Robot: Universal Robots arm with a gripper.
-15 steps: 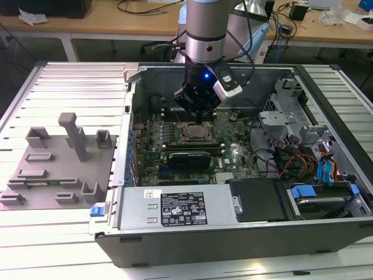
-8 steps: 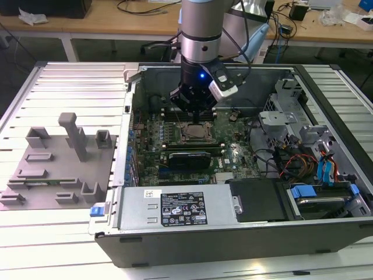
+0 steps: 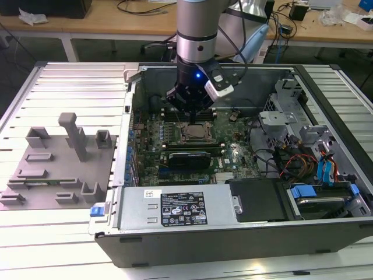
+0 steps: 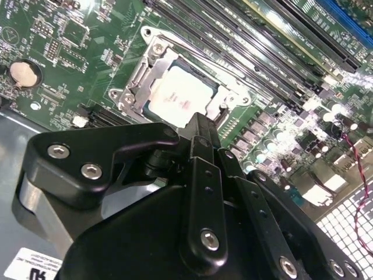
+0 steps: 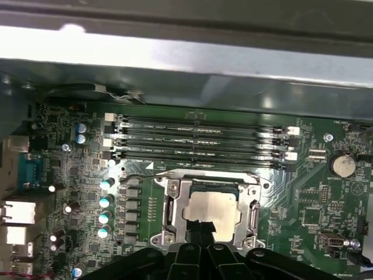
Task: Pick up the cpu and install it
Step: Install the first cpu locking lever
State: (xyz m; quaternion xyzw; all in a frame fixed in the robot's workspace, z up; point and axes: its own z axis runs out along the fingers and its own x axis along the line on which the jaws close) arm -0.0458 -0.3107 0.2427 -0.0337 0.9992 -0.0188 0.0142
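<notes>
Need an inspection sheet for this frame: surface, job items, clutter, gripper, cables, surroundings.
Surface: ribbed metal table carrying an open computer case.
Job's things: cpu lies flat inside the socket frame on the motherboard.
Clutter: grey fixture plate with upright blocks, on the table at the exterior view's left.
Grippers: gripper hangs directly over the cpu's near edge; contact cannot be told.
Cables: red and orange wires inside the case at the exterior view's right; black cables on the wooden bench.
Surroundings: the bench runs behind the table, with small loose items on it.
</notes>
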